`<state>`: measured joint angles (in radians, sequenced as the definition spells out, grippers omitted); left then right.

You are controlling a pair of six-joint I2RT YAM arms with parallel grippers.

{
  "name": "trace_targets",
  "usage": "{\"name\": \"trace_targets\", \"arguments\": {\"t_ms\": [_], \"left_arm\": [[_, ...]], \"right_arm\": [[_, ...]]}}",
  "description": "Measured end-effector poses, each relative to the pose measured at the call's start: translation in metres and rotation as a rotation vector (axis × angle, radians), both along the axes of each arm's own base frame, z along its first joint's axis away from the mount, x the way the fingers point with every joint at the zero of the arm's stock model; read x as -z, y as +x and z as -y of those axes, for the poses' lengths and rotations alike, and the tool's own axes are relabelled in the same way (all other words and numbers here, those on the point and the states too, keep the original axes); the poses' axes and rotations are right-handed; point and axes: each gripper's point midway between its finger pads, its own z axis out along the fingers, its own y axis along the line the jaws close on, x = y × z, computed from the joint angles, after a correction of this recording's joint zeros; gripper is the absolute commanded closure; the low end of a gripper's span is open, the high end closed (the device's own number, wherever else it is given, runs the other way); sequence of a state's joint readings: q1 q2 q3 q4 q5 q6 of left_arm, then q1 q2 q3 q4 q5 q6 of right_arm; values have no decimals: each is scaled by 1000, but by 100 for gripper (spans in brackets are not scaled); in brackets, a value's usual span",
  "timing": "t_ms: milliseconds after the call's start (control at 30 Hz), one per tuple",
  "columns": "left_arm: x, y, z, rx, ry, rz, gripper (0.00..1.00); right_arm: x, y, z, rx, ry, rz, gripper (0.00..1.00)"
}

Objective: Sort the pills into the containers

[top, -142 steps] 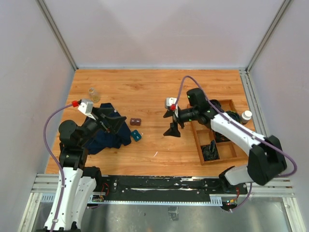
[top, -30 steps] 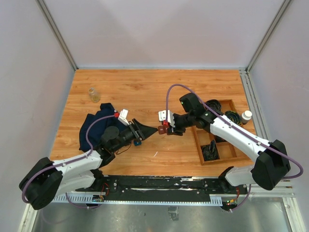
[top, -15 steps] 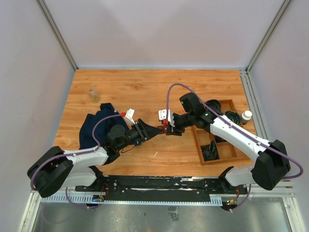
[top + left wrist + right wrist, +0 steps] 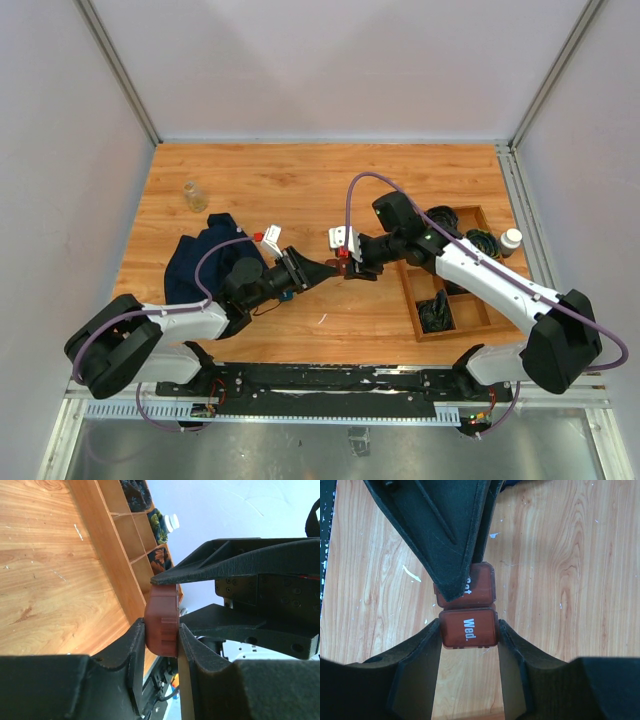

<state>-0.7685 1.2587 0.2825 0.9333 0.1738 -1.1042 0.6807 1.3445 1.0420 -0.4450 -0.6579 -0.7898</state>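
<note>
Jaws both clamped: we note right jaws pinching Wed. box (image 4: pixel 468 628), left jaws pinching Sat box (image 4: pixel 482 584), abutting end-to-end at its 12 o'clock in right-wrist view.

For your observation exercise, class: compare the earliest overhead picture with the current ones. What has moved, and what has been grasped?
The reddish-brown box left the table: the right gripper lifted it rightward to mid-table, and the left gripper swung from over the dark cloth to clamp its other end. Both now hold it. The clear bottle and wooden tray stayed put.
</note>
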Motion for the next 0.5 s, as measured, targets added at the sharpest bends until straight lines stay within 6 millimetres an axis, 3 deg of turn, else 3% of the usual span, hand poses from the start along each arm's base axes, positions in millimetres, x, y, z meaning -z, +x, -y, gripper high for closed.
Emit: {"name": "trace_targets", "arguments": {"t_ms": [233,400,500], "left_arm": [[1,-1,-1,1,2,10,100],[-1,-3,-1,9,-3,20,100],[-2,-3,-1,12,0,34,100]], "right_arm": [[0,-1,1,1,8,-20,71],[-3,-4,3,-1,19,-51,51],[-6,-4,3,8,28,-68,44]]}}
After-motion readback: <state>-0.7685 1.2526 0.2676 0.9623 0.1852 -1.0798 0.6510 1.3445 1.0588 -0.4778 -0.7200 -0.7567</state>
